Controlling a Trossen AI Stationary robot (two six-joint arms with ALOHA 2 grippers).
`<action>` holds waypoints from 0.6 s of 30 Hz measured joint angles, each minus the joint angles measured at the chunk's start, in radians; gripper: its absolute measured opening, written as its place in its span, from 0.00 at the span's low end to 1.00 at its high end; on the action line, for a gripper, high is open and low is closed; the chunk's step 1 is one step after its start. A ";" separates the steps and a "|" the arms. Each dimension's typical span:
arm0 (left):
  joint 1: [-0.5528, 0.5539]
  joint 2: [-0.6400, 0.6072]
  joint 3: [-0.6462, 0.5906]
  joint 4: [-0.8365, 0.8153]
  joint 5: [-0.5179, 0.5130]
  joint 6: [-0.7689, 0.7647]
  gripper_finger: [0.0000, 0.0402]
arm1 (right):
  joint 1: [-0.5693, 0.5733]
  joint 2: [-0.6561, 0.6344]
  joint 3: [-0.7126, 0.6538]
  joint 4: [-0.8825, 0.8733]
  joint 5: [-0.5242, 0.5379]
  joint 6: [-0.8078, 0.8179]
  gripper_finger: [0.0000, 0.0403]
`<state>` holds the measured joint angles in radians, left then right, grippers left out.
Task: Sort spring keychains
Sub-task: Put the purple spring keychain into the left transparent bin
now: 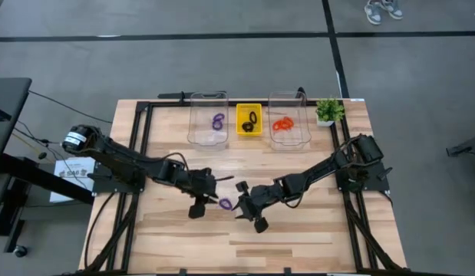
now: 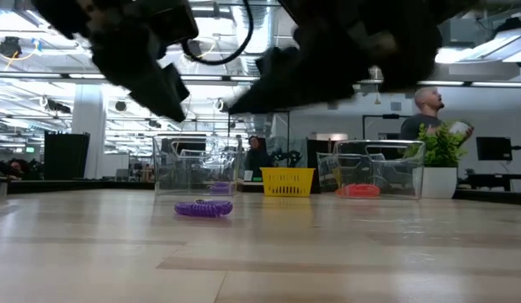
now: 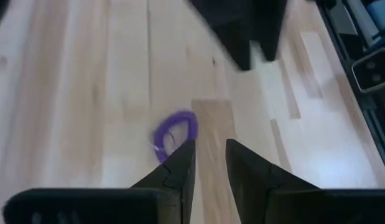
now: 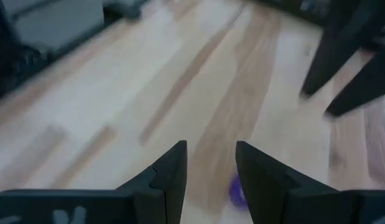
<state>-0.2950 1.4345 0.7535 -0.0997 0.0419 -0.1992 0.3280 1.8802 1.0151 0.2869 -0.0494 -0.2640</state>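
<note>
Item: one purple spring keychain (image 1: 225, 204), loose on the table (image 1: 314, 245), lying between our left gripper (image 1: 206, 195) and right gripper (image 1: 248, 205), just ahead of the left fingertips (image 3: 183, 155). Both sets of fingers stand apart, holding nothing. Step, as we judge: pickup. Next: close on the coil, carry to the bin (image 1: 208, 115) holding purple.

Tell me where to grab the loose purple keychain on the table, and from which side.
The purple keychain lies flat on the bare table, apart from both grippers. Probably best: come straight down and pinch across one side of the coil, one finger inside the loop, one outside. The left gripper, open, looks closest.
</note>
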 joint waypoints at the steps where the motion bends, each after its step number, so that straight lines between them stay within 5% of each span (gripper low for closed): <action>1: -0.009 0.000 -0.007 0.001 0.000 -0.013 0.21 | 0.003 0.010 0.017 0.013 0.000 0.010 0.32; 18: -0.112 0.000 -0.052 0.059 -0.105 -0.236 0.21 | 0.003 0.107 0.038 0.096 0.003 0.126 0.32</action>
<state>-0.4074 1.4345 0.7017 -0.0405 -0.0632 -0.4356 0.3313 1.9873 1.0531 0.3828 -0.0460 -0.1375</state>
